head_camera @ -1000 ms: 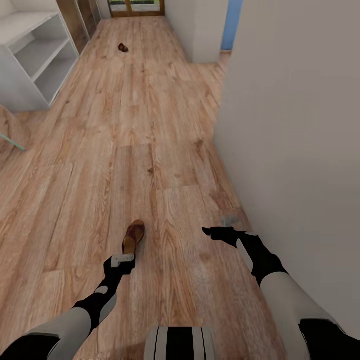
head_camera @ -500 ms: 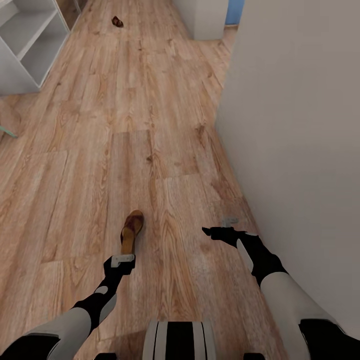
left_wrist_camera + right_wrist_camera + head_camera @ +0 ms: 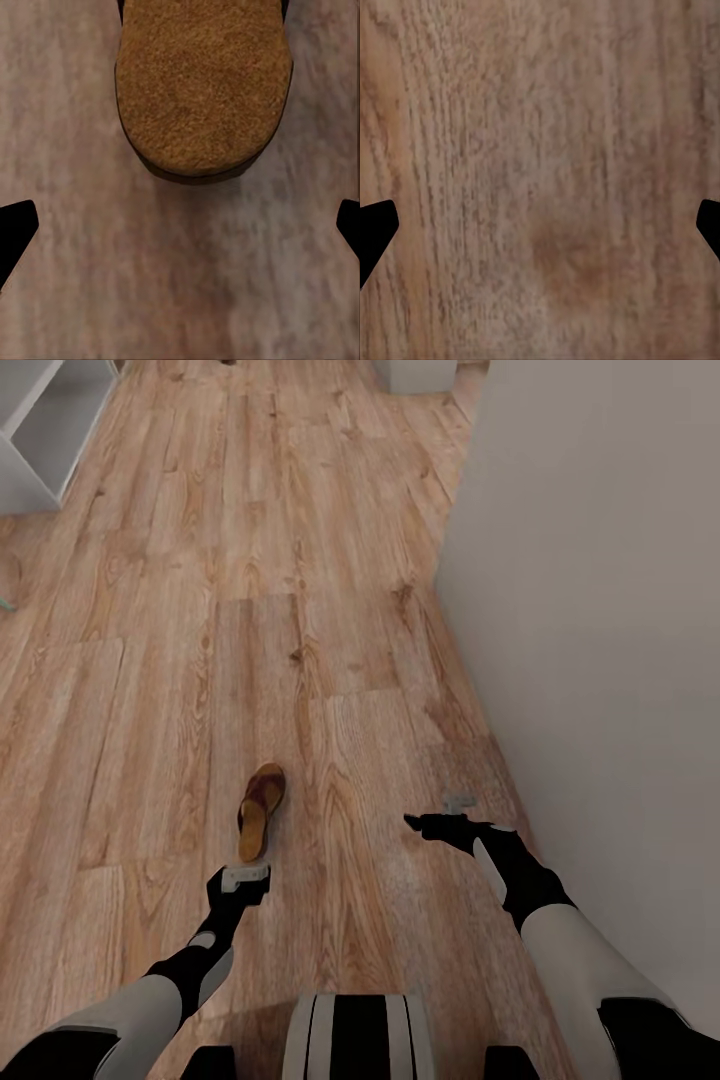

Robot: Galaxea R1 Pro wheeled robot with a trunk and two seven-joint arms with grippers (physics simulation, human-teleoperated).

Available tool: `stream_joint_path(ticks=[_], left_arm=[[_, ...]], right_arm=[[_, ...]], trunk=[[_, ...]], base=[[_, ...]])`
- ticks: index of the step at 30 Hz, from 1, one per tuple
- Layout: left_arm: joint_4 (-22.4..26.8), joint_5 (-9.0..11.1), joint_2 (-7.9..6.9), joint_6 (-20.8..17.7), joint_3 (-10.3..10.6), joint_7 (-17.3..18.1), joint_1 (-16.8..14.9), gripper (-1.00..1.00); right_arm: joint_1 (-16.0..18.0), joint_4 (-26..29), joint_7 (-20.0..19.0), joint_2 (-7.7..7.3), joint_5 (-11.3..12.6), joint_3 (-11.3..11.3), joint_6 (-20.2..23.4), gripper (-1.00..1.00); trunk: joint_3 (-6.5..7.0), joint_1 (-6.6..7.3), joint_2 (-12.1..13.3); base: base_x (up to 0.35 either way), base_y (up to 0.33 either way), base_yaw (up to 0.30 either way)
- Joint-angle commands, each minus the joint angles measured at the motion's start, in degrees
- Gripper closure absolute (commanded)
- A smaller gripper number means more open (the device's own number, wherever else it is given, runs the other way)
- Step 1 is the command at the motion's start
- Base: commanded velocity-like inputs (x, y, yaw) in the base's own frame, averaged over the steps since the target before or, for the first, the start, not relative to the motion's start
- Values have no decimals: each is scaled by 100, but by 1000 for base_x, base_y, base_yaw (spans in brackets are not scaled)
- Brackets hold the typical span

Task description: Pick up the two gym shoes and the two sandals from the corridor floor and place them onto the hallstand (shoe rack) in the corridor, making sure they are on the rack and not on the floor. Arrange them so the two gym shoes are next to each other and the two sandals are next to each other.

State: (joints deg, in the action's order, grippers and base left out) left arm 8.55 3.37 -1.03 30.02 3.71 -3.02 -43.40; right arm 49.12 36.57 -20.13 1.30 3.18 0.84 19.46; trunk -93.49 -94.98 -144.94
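The left gripper [image 3: 243, 876] is wide open, holding nothing, just behind a brown sandal [image 3: 260, 811] on the corridor floor [image 3: 330, 650]. The right gripper [image 3: 430, 824] is also open and empty.

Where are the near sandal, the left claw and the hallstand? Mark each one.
sandal [image 3: 260, 812], head view, on its tan footbed.
left claw [image 3: 246, 875], head view, midway between its fingertips, just short of the sandal's heel.
hallstand [image 3: 30, 405], head view, on its shelf at the corner.
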Motion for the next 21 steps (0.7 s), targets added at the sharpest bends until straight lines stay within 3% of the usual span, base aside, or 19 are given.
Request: stream_joint_path(ticks=[1, 10, 15, 21], left_arm=[[-4, 34, -2, 73, 42, -23, -2, -100], [-2, 32, -25, 289, 42, -23, -5, -100], [3, 32, -28, 294, 42, -22, -5, -100], [6, 32, -29, 301, 42, -23, -3, -100]], right_arm=[[1, 8, -8, 2, 33, 8, 41, -100], [1, 8, -8, 2, 33, 3, 41, -100], [1, 8, -8, 2, 33, 4, 41, -100], [1, 8, -8, 2, 33, 4, 41, -100]], trunk=[[-13, 1, -1], [-46, 1, -1], [-161, -12, -8], [-196, -12, -8]], base=[[0, 0, 0], [0, 0, 0], [0, 0, 0], [0, 0, 0]])
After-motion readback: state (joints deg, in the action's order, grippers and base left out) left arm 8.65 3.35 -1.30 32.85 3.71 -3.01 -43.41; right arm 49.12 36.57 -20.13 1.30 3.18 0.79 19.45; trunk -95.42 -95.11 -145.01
